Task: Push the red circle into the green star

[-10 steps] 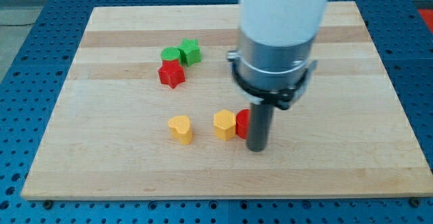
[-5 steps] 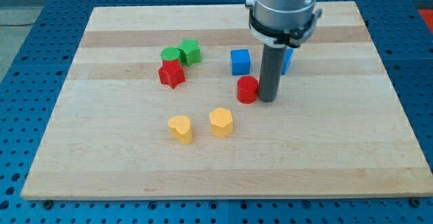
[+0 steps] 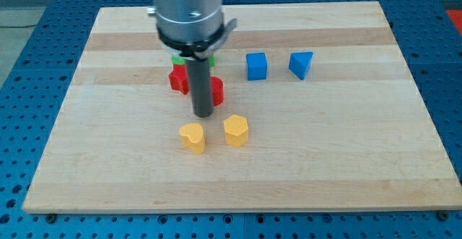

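Observation:
The red circle [image 3: 216,91] sits near the board's middle, partly hidden behind my rod. My tip [image 3: 203,114] rests on the board just below and left of the red circle, touching or nearly touching it. The green star [image 3: 211,58] is mostly hidden behind the rod's collar; only a sliver shows above the red circle. A red star [image 3: 177,79] lies left of the rod, with a green block [image 3: 176,61] peeking out above it.
A blue cube [image 3: 256,66] and a blue triangular block [image 3: 302,64] lie to the view's right. A yellow heart [image 3: 192,136] and a yellow hexagonal block [image 3: 236,131] lie below my tip. The wooden board [image 3: 361,159] rests on a blue perforated table.
My tip swept up and then left across the board. The red circle moved from beside the yellow hexagonal block up, then left, to just below the green star.

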Tool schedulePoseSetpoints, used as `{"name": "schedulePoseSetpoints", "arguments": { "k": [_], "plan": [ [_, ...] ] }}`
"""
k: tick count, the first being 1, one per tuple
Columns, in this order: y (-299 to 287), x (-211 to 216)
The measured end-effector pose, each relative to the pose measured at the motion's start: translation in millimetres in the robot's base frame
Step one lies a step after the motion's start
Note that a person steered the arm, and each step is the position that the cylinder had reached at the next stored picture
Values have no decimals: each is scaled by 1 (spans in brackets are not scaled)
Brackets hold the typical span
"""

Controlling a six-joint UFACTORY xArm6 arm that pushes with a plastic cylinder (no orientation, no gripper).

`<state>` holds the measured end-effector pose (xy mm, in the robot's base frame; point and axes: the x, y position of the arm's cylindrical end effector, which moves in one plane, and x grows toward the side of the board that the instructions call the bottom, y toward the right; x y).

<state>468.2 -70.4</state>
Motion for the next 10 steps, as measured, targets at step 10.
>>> {"name": "schedulePoseSetpoints", "arguments": {
  "k": [10],
  "plan": [
    [32,-72]
  ]
}}
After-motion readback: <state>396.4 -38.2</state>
